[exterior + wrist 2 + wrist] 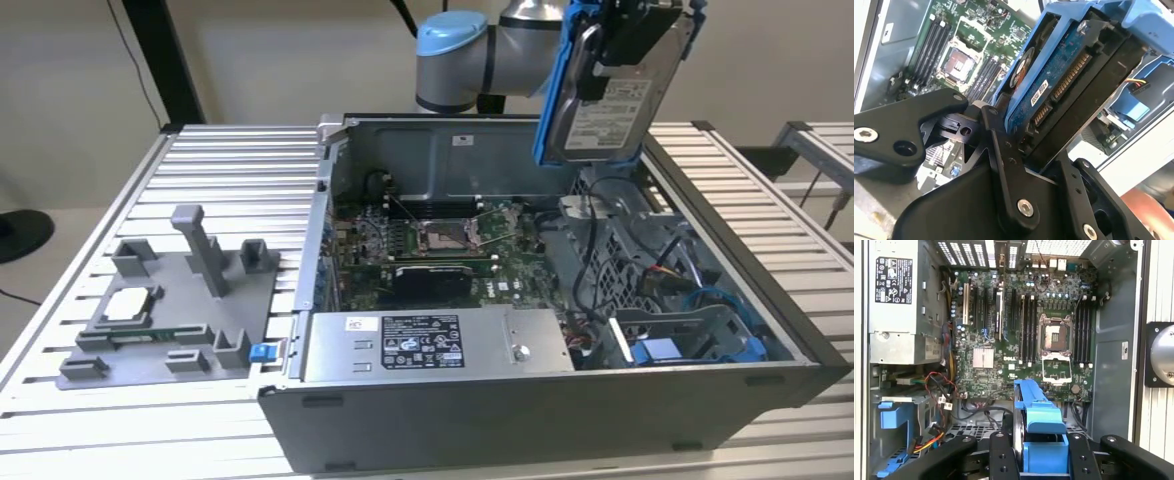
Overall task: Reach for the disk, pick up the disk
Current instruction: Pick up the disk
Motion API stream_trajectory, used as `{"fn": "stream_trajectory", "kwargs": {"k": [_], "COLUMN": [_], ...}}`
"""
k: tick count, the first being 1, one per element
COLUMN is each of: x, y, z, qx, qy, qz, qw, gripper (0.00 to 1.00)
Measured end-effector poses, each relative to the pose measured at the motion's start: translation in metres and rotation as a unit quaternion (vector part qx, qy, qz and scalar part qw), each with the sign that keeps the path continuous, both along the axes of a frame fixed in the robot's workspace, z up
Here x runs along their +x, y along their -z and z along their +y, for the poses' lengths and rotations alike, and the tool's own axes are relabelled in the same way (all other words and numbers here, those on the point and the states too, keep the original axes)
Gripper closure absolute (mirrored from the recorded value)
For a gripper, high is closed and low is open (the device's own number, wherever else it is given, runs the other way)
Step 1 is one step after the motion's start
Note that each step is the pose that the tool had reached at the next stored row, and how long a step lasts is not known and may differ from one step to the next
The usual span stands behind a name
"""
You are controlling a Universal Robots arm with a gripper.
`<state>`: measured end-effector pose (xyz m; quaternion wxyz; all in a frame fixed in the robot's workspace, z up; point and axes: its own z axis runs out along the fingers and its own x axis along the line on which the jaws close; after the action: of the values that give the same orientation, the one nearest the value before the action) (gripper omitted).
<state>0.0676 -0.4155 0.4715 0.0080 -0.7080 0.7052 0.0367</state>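
In the exterior view, the gripper [627, 35] held the disk [611, 100] upright in the air above the back corner of one open computer case [534, 300], well clear of the parts inside; the disk's labelled face turned toward the camera and a blue rail ran down the edge toward the exterior view's left. One power supply [434, 345] sat along the near wall of the case, one motherboard [441, 235] lay on its floor, and a blue drive bay [681, 340] stood at the exterior view's right. On the slatted table [747, 190] beside the case rested one grey fixture [174, 310]. In the second wrist view, the black fingers [1004, 150] were pinched on the disk [1054, 95], its circuit-board side and connector showing. In the first wrist view, the two fingers [999, 455] clamped the blue-railed disk [1039, 430] between them, hanging over the motherboard [1019, 330] with loose cables [939, 385] nearby.
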Motion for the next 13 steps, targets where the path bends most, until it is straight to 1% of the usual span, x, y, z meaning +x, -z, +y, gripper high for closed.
{"fn": "stream_trajectory", "kwargs": {"k": [13], "x": [0.0003], "y": [0.0007], "z": [-0.0099], "qx": [0.0], "qy": [0.0], "qz": [0.0], "qw": [1.0], "gripper": [1.0]}}
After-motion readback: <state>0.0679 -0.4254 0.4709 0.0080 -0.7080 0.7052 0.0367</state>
